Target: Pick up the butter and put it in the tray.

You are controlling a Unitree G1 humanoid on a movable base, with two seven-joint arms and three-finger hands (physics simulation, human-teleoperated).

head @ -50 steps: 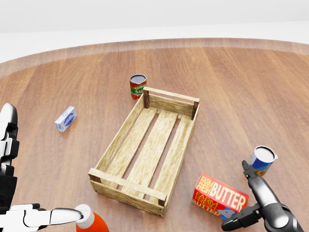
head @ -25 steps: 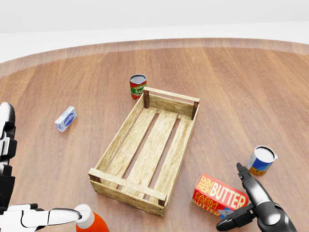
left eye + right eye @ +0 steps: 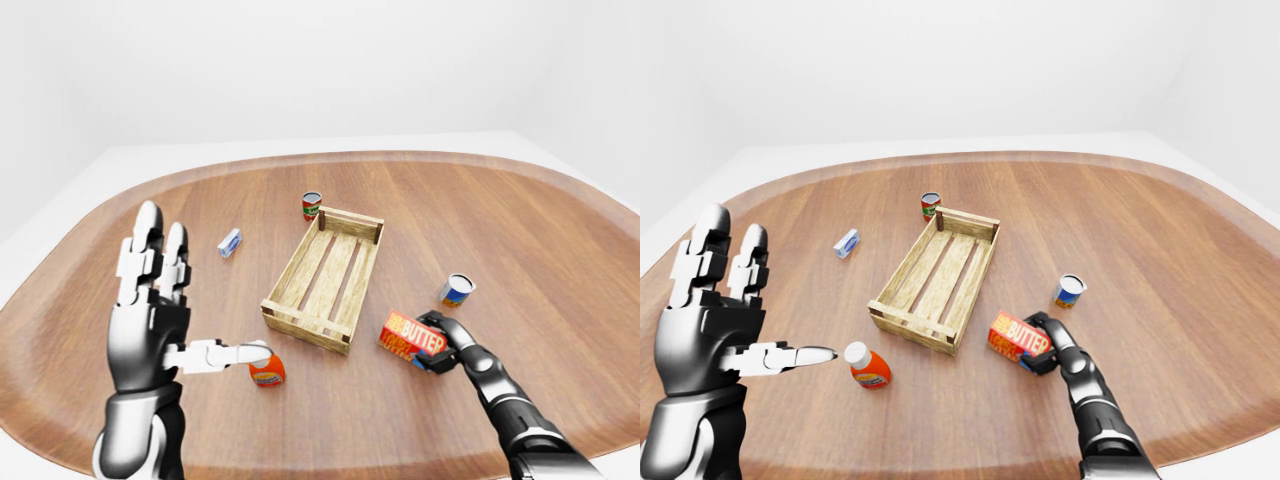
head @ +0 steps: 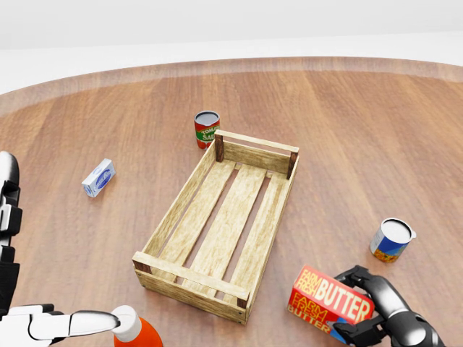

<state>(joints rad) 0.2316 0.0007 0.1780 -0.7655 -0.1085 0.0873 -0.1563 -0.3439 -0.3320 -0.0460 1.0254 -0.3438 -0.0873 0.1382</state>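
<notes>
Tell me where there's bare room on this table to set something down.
The slatted wooden tray holds nothing. Bare wood lies between the small blue-and-white carton and the tray, and rightward above the blue-labelled open can. It is crowded bottom right, where the right robot hand grips the red butter box.

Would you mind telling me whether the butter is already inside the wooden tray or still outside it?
Outside. The butter sits beside the tray, at its lower right in the head view, with the right hand closed on it.
</notes>
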